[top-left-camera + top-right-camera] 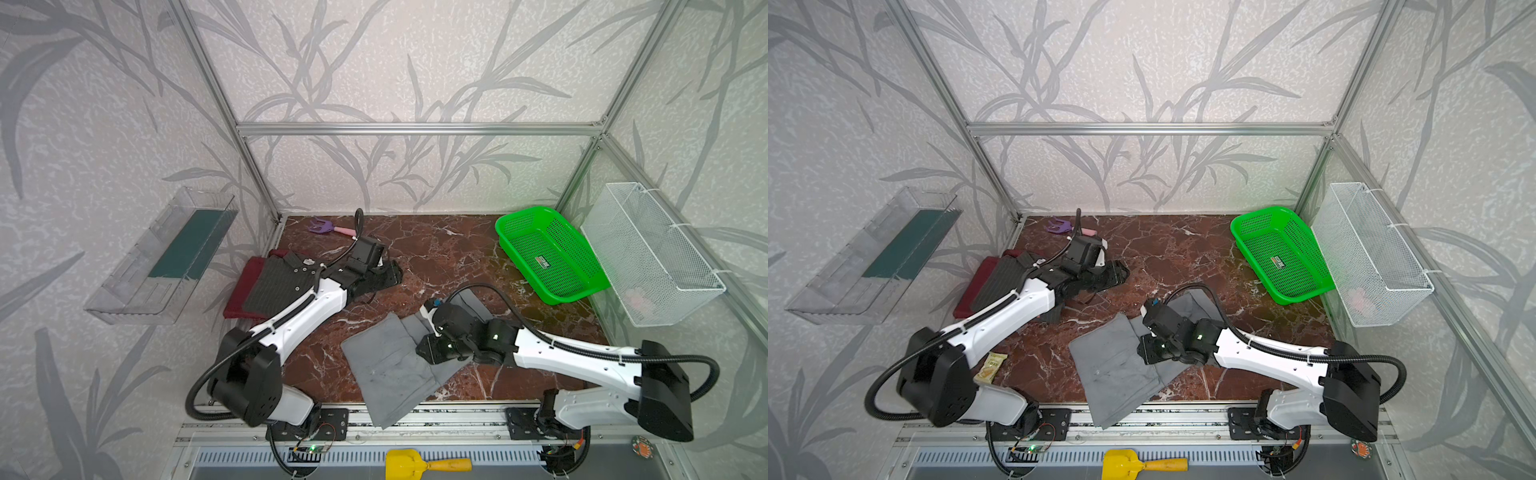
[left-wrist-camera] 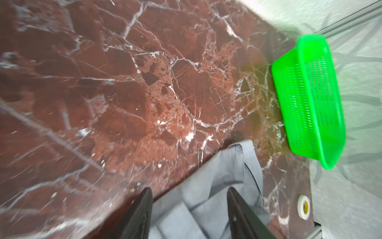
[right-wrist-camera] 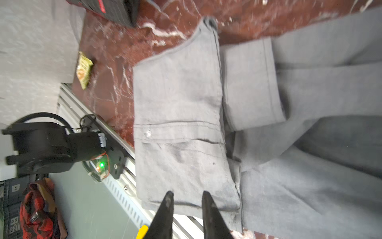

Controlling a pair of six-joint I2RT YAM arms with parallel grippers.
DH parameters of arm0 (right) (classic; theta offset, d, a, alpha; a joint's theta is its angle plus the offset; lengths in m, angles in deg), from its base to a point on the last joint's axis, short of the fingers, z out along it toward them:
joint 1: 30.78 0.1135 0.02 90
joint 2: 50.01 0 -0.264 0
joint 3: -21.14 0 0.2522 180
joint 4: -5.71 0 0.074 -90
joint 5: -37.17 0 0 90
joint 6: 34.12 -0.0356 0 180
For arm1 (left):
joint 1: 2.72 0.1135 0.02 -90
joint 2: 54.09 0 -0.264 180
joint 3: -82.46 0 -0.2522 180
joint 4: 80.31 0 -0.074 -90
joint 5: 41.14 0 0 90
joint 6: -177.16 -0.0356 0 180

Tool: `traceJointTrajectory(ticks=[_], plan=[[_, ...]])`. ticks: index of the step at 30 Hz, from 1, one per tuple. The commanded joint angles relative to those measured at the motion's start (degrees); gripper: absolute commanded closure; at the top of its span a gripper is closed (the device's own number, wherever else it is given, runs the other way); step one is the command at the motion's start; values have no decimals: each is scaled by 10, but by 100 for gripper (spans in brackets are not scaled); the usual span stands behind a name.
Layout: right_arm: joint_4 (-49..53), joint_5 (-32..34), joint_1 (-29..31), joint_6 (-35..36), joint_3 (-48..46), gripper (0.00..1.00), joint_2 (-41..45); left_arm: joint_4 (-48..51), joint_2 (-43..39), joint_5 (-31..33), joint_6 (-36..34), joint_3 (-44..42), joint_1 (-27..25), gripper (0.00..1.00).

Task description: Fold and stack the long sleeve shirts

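Taking the back wall as 12 o'clock in both top views, the light grey shirt (image 1: 386, 365) lay at about 6 o'clock on the red-brown marble table (image 1: 440, 249). It was partly folded, and one corner hung over the front rail. The right gripper (image 3: 188, 195) hovered over that shirt's near hem. Its jaws were only a little apart, with cloth visible behind the gap and nothing seen pinched between them. At 9 o'clock the dark pinstriped shirt (image 1: 278, 286) sat folded on top of the maroon shirt (image 1: 241, 291), whose edge showed on the 9 o'clock side. A small white tag (image 1: 308, 262) at the pinstriped collar carried print too small to read. The left arm crossed over this stack. The left gripper (image 2: 189, 189) stood just off the stack's 3 o'clock side, its fingers spread wide with nothing between them, pointing toward 3 o'clock. The green basket (image 1: 561, 245) rested at 2 o'clock against the side wall. Inside it was a green, white and red sticker (image 1: 542, 262) whose writing could not be made out. At 8 o'clock a yellow-green packet (image 1: 992, 366) lay just beside the left arm's base, its lettering blurred in the right wrist view. A purple and pink toy fork (image 1: 328, 227) lay at 11 o'clock.
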Motion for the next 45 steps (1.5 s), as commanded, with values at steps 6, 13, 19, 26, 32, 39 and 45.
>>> traceJointTrajectory(ticks=[6, 13, 19, 26, 32, 39, 45], plan=[[31, -19, -37, 134, 96, 73, -149, 45, -182, 37, 10, -147, 3, 39], [-15, -57, -66, 142, 121, 76, -271, 90, -257, 47, 13, -186, 3, 38], [-20, -45, -113, 105, 115, 83, -317, 89, -277, 42, 15, -206, 2, 37], [-113, -49, -229, 3, 5, 85, -289, 81, -272, 43, -2, -218, 3, 36], [-126, -103, -248, 14, -3, 80, -238, 32, -267, 19, -9, -260, 3, 30], [-44, -105, -249, 60, 21, 67, -127, -52, -234, -13, 14, -330, 3, 21], [-32, -136, -242, 70, 14, 65, -107, -155, -228, -46, 35, -391, 1, 11]])
